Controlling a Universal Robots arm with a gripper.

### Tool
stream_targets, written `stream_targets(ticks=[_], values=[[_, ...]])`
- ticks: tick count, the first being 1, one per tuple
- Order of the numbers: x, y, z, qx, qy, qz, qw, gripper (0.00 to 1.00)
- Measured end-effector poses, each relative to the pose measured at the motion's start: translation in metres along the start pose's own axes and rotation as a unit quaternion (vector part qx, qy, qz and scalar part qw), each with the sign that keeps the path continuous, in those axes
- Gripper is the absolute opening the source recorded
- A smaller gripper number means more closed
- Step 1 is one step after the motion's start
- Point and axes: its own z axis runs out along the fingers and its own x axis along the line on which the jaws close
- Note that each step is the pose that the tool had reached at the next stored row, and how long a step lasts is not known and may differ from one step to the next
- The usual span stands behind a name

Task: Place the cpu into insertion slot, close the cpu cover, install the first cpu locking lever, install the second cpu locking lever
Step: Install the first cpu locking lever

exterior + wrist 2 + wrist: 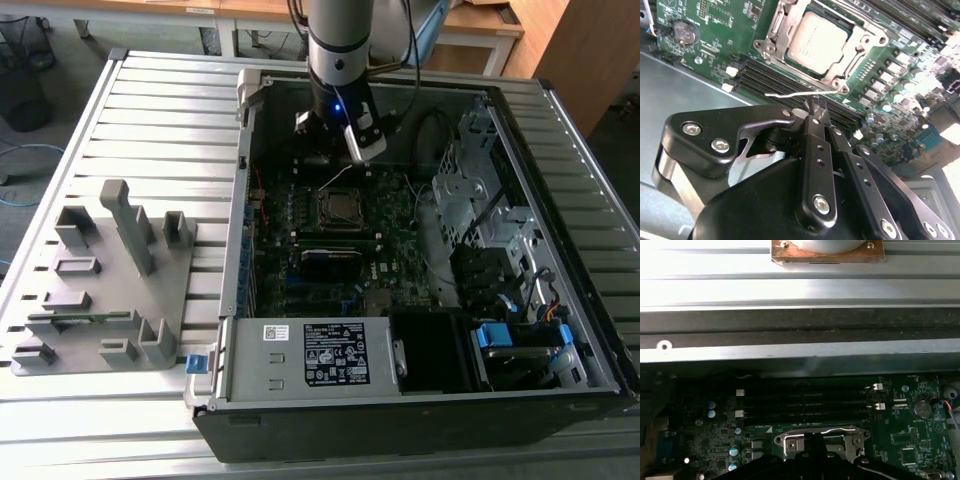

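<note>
The cpu [817, 37] lies flat in the insertion slot [342, 208] on the green motherboard. Around the chip's edges lies the silvery cpu cover [776, 30], folded down. A thin silvery locking lever [785, 94] stands up off the board beside the socket, and its wire runs to my fingertips. My gripper [816, 106] hangs just above the socket's far side, shut on that lever. In the exterior view the gripper [343, 160] is above the socket with the lever [328, 180] slanting up to it. The first wrist view shows the cover [790, 442] and the lever [829, 431].
Black memory slots [775, 80] run beside the socket, a coin battery [684, 32] sits nearby. A black ribbed heatsink [332, 262] lies in front of the socket. The case holds a power supply [310, 355] and a drive cage [480, 170]. A grey fixture [100, 280] stands outside.
</note>
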Motion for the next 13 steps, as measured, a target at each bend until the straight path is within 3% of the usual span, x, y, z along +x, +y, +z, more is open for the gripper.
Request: stream_targets(ticks=[13], values=[[-0.0052,0.0023,0.0065,0.0,0.0,0.0,1.0,0.1]])
